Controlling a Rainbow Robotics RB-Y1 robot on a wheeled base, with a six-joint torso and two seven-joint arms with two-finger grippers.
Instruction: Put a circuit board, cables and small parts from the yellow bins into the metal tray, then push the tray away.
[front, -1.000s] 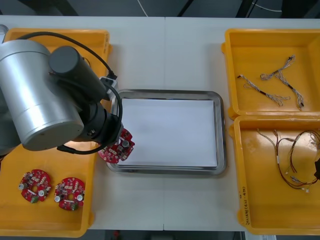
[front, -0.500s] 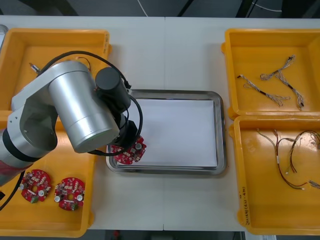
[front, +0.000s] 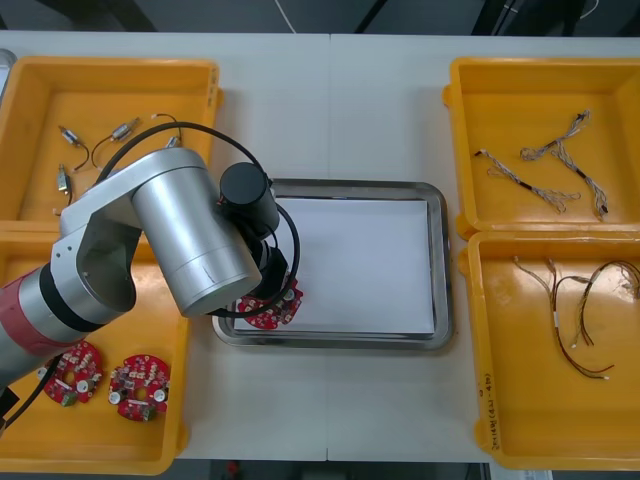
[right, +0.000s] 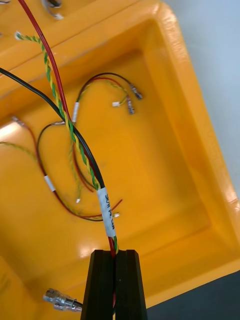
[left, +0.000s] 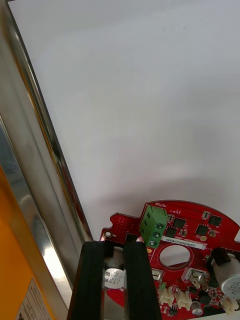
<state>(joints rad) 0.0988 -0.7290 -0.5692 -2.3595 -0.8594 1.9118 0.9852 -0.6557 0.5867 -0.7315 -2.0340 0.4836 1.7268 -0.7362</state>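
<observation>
my left gripper (left: 114, 249) pinches the red circuit board (left: 192, 234) by a silver capacitor on it. the board spreads past my fingertips, over the white inside of the metal tray (left: 46, 165), just beside its rim. my right gripper (right: 114, 256) is clamped on cables (right: 107, 209) that rise from my fingers above a yellow bin (right: 170, 165).

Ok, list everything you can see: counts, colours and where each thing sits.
yellow bins: four, two at each table side
metal tray: one, shiny rim, white inside, between the bins
circuit boards: three, red; two in near left bin, one at tray's near left corner
small metal parts: a few, silver, far left bin
pale twisted cables: a few, far right bin
red and black cables: several, near right bin
left gripper: black, shut on the tray-corner board
right gripper: black, shut on a red and black cable bundle
</observation>
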